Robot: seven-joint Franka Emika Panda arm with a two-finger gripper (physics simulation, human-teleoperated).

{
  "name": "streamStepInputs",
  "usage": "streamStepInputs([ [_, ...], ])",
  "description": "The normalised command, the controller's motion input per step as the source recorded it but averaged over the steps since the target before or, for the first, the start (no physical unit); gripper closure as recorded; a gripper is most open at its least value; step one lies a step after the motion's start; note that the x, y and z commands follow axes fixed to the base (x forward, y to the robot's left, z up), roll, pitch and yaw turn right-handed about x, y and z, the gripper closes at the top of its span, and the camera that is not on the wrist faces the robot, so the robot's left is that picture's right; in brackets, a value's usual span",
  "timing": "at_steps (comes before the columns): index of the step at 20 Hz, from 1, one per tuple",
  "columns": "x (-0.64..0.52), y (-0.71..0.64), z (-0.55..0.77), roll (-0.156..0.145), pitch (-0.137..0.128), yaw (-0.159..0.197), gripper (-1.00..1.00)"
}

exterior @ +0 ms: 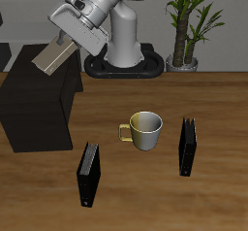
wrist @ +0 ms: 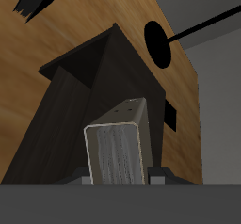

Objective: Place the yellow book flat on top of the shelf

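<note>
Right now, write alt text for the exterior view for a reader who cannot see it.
A robot arm's gripper holds a yellow book tilted in the air above a low black shelf. On the wooden table stand a mug and two upright black books; a potted plant stands behind.

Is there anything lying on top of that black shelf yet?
Nothing visible rests on the shelf. The yellow book hangs tilted above it, held in the end effector. The arm and book hide the top's back part, so that patch is unknown.

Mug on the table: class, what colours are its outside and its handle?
The mug is white outside with a yellow handle and a yellowish inside, clearest in the exterior view.
</note>
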Motion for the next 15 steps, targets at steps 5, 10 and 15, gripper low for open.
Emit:
streamStepInputs([
  [5,0.23,0.35,-0.75,0.075,0.158,0.055,-1.0],
  [10,0.1,0.3,-0.17,0.072,0.066,-0.048,-1.0],
  [15,0.03,0.4,0.11,0.126,0.037,-0.101,-1.0],
])
